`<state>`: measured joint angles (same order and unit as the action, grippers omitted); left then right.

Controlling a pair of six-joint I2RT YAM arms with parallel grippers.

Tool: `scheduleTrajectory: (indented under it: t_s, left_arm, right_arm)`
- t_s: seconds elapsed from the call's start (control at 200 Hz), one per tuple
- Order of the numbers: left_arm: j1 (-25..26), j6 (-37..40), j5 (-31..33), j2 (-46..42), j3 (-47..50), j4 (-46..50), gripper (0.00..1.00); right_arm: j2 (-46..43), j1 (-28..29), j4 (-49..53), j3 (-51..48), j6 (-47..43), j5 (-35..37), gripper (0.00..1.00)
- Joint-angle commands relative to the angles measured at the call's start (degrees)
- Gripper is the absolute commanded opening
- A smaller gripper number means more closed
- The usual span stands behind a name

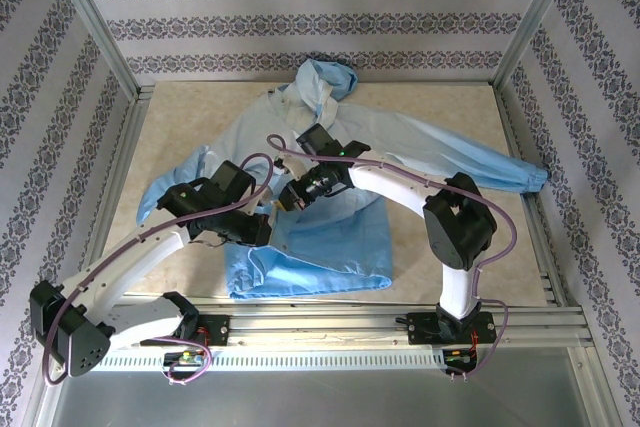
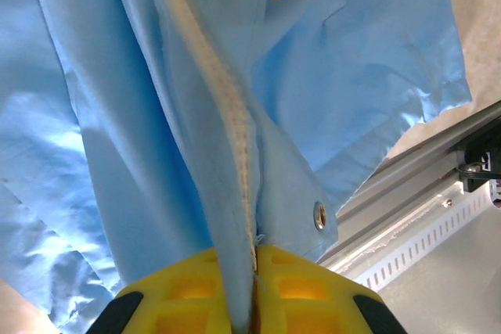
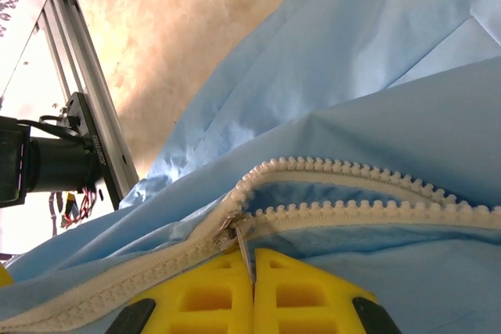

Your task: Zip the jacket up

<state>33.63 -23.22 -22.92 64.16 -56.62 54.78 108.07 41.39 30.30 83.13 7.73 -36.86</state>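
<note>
Mid-zip: thin light-blue hooded jacket (image 1: 420, 152).
The left jaws pinch the whitish zipper (image 2: 231, 107) taut so the right jaws, clamped on its metal slider (image 3: 232, 228), can pull.

left wrist: yellow-padded left gripper (image 2: 254, 271) cropped by bottom edge; whitish zipper tape (image 2: 227, 107) vanishes between its pads | right wrist: yellow-padded right gripper (image 3: 252, 279) cropped likewise; metal zipper pull (image 3: 244, 242) tip hidden between pads; black cylinder (image 3: 47, 166) at left, blurred | top: thin light-blue hooded jacket (image 1: 330, 247) mid-front covered by both grippers; one sleeve partly under white left arm (image 1: 150, 252)
</note>
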Motion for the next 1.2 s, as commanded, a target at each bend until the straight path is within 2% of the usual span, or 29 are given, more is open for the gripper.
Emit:
scheduleTrajectory:
  t_s: [0.0, 0.195, 0.295, 0.385, 0.49, 0.545, 0.595, 0.65, 0.689, 0.769, 0.949, 1.059, 1.194]
  left_arm:
    - [0.74, 0.00, -5.11, -2.51, 1.06, 9.97, 0.00]
    - [0.67, 2.20, -5.85, -3.70, 0.92, 10.19, 0.00]
    - [0.65, 2.98, -8.04, -3.56, 0.71, 9.95, 0.00]
    - [0.67, 3.96, -9.82, -4.76, 0.62, 9.73, 0.00]
    - [0.65, 4.94, -6.97, -6.12, -0.44, 10.18, 0.00]
    - [0.59, 4.73, -5.54, -6.54, -0.52, 8.94, 0.00]
    - [0.48, 4.01, -5.11, -6.75, -0.40, 6.64, 0.09]
    - [0.47, 2.88, -5.66, -6.58, -0.03, 3.58, 0.07]
    - [0.47, 2.53, -6.59, -6.22, 0.16, 2.06, 0.00]
    - [0.49, 2.63, -7.92, -5.72, 0.08, 1.65, 0.00]
    - [0.48, 3.65, -6.66, -7.44, -1.07, 7.04, 0.00]
    - [0.30, 3.33, -4.01, -8.32, -3.29, 9.73, 0.00]
    - [-0.69, 3.68, -1.68, -7.53, -7.22, 12.33, 0.00]
  right_arm:
    - [-0.83, -5.37, -2.13, 1.48, 1.28, 15.72, 0.00]
    - [-2.56, -4.87, 0.25, 1.91, -7.49, 7.92, 0.00]
    - [-3.73, -5.44, 2.21, 0.58, -8.32, 12.33, 0.00]
    - [-4.37, -8.27, 2.65, -0.60, -4.89, 15.23, 0.00]
    - [-6.89, -9.62, 0.14, -2.80, -4.12, 13.61, 0.00]
    - [-7.60, -8.83, -0.33, -2.99, -4.96, 11.72, 0.00]
    - [-7.61, -7.45, 0.04, -2.77, -5.86, 9.59, 0.00]
    - [-7.52, -5.70, 0.69, -2.75, -7.05, 8.44, 0.00]
    - [-7.40, -4.58, 1.25, -2.97, -7.70, 9.69, 0.00]
    - [-6.47, -4.40, 3.00, -2.91, -8.00, 13.51, 0.00]
    - [-6.49, -9.73, 2.83, -0.98, -5.61, 19.73, 0.00]
    - [-5.41, -12.01, 3.83, 4.06, -6.19, 24.82, 0.00]
    - [-2.57, -14.84, 4.95, 12.46, -6.79, 27.46, 0.00]
